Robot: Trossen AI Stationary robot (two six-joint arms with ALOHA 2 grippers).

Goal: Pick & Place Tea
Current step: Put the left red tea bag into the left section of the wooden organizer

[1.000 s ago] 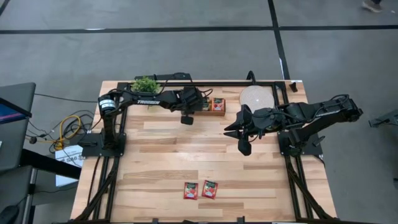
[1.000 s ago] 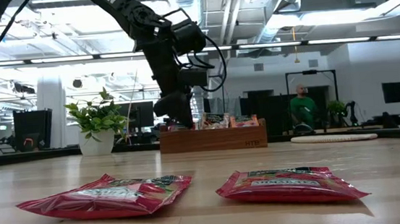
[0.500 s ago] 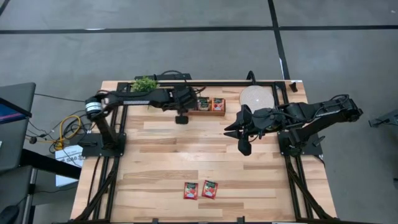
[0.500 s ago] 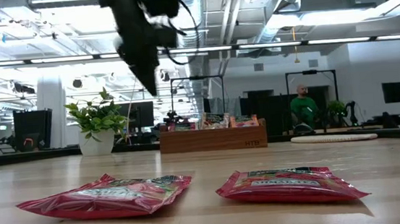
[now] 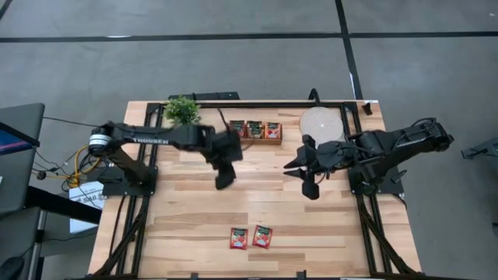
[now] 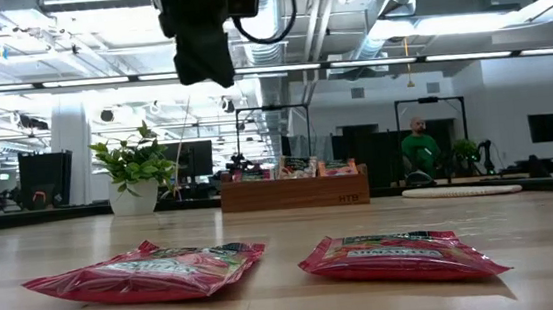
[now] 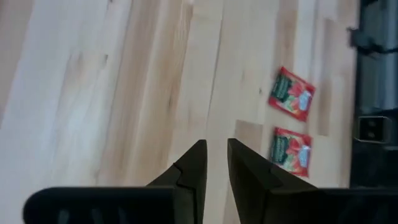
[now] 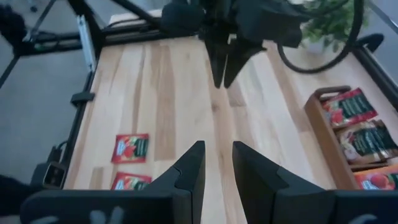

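Your left gripper (image 5: 223, 180) hangs above the middle of the surface (image 5: 187, 210), fingers nearly pressed together with only a thin slit between them. No sachet shows in that slit, though one pinched flat could hide there. Your right gripper (image 5: 313, 189) waits over the right half, its fingers a little apart and holding nothing.

Two red tea sachets (image 5: 250, 237) lie side by side near the front edge; more sit in the wooden tray (image 5: 254, 131) at the back, beside the potted plant (image 5: 181, 109).

If the left gripper carries nothing, you risk a wasted trip forward. Descending too close to the placed pair could nudge them toward the front edge, which is near.

There is plenty of bare wood left of the pair. The right arm (image 5: 389, 144) stands well apart, so crossing paths seems unlikely.
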